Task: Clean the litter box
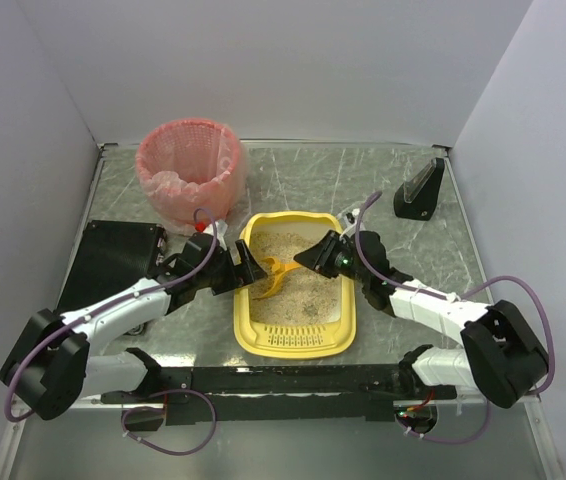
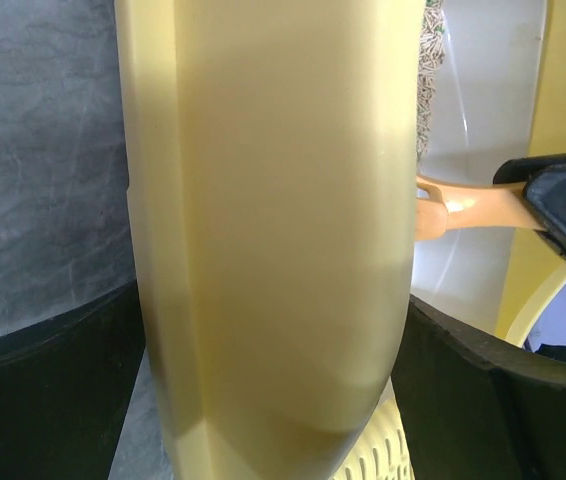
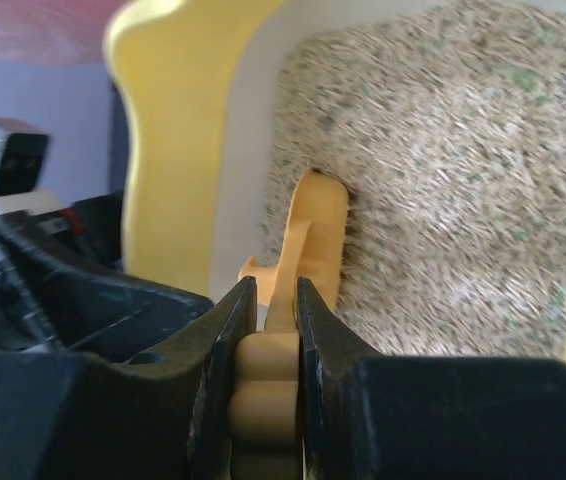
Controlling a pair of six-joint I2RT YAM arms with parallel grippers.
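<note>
One litter box (image 1: pixel 293 345), one basket (image 1: pixel 188 165); the right tool (image 1: pixel 301 260) clamps the one scoop (image 1: pixel 271 272), the left tool (image 1: pixel 251 270) straddles the box's left wall, grip unclear.

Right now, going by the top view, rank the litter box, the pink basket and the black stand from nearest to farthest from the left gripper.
1. litter box: its left wall sits between the left gripper jaws.
2. pink basket: behind, back left.
3. black stand: back right.

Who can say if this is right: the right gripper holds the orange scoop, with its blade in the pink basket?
Not quite. The right gripper does hold the scoop, but its blade is in the litter box, on the litter, not in the basket. The right wrist view shows it.
</note>
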